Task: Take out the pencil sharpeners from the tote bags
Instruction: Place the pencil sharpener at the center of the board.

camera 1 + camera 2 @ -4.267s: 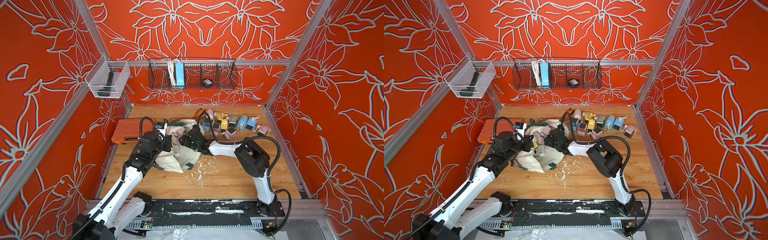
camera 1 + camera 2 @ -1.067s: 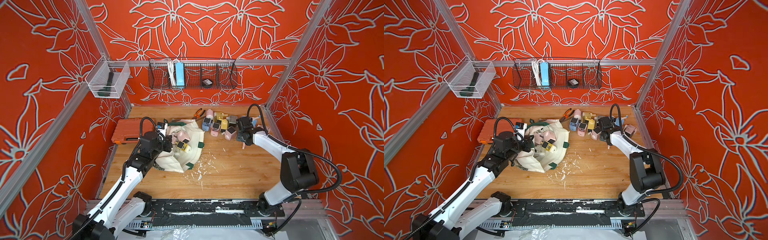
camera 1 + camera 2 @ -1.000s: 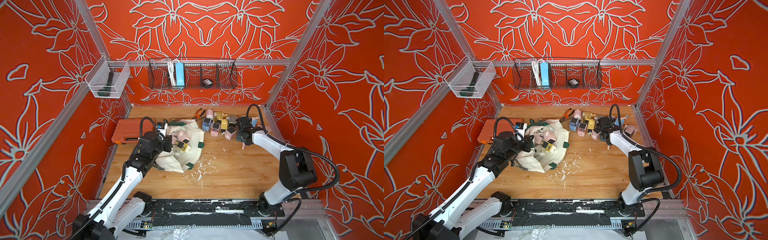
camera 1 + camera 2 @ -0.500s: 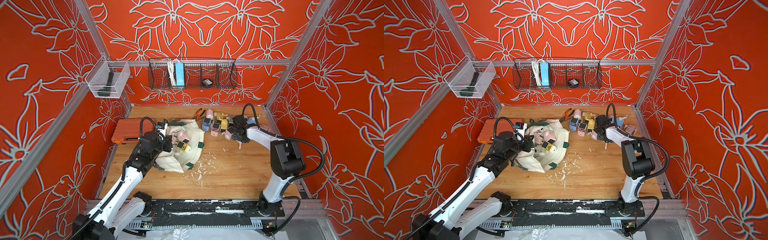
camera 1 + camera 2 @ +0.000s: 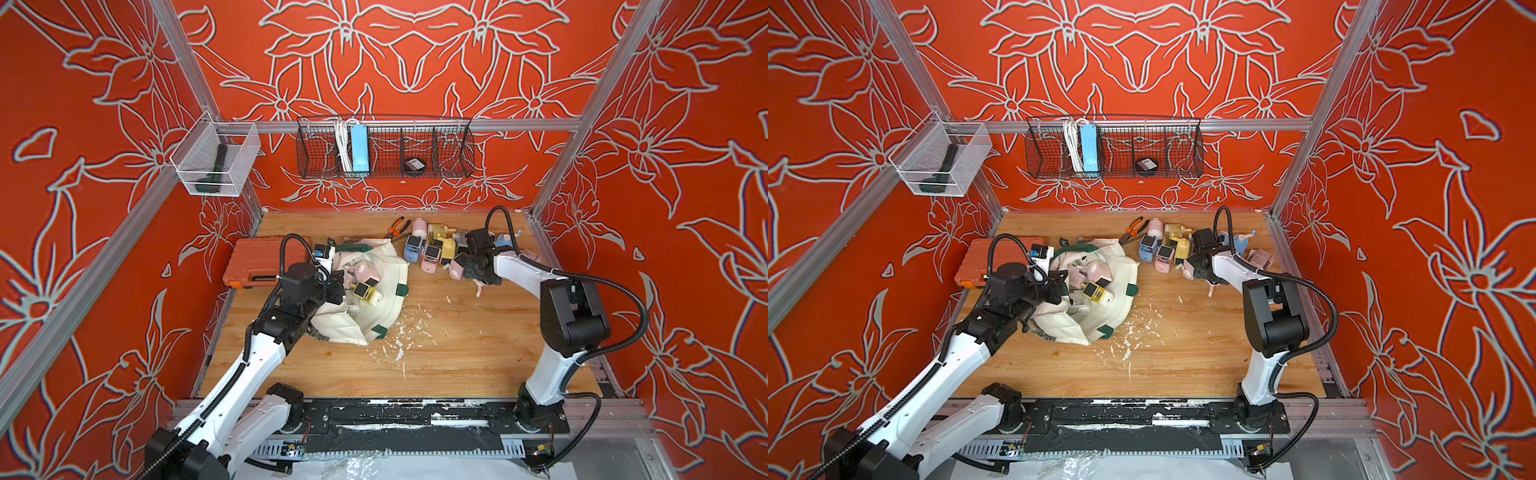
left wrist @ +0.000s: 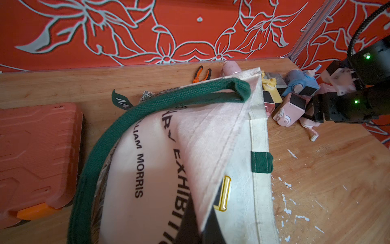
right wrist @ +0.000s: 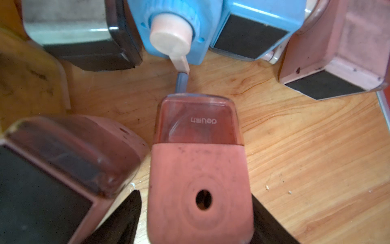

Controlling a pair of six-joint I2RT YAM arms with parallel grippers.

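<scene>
Right claw [image 7: 194, 195] has spread apart astride a pink sharpener [image 7: 198, 160]; left claw [image 5: 338, 286] pinches tote bag [image 5: 353, 328].

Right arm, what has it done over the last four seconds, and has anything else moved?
The right hand left the tote bag and swung to the sharpener pile at the back, where a pink sharpener now rests on the table between its fingers; the hand is not gripping it. The left hand stayed shut on the bag's edge, and the bag did not shift.
</scene>
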